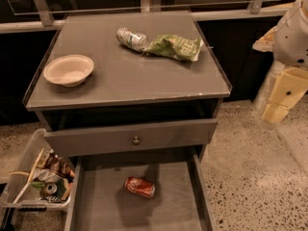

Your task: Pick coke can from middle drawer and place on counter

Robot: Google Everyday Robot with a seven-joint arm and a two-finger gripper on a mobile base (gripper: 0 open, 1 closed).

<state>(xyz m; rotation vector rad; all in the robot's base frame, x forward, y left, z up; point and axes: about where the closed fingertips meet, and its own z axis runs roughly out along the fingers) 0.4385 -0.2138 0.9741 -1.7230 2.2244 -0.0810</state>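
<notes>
The coke can (pixel 140 186), red with silver ends, lies on its side on the floor of the open middle drawer (pixel 106 208), near the drawer's centre. The counter (pixel 144 78) is the flat grey top of the cabinet above it. My gripper (pixel 284 97), a cream-coloured piece under the white arm, hangs at the right edge of the view. It is beside the cabinet, well to the right of the drawer and above it, apart from the can.
On the counter are a pale bowl (pixel 69 70) at the left, a crushed silvery can (pixel 131 38) and a green bag (pixel 174 47) at the back. A closed drawer front with a knob (pixel 136 140) overhangs the open drawer. A clear bin of rubbish (pixel 41 182) stands at the left.
</notes>
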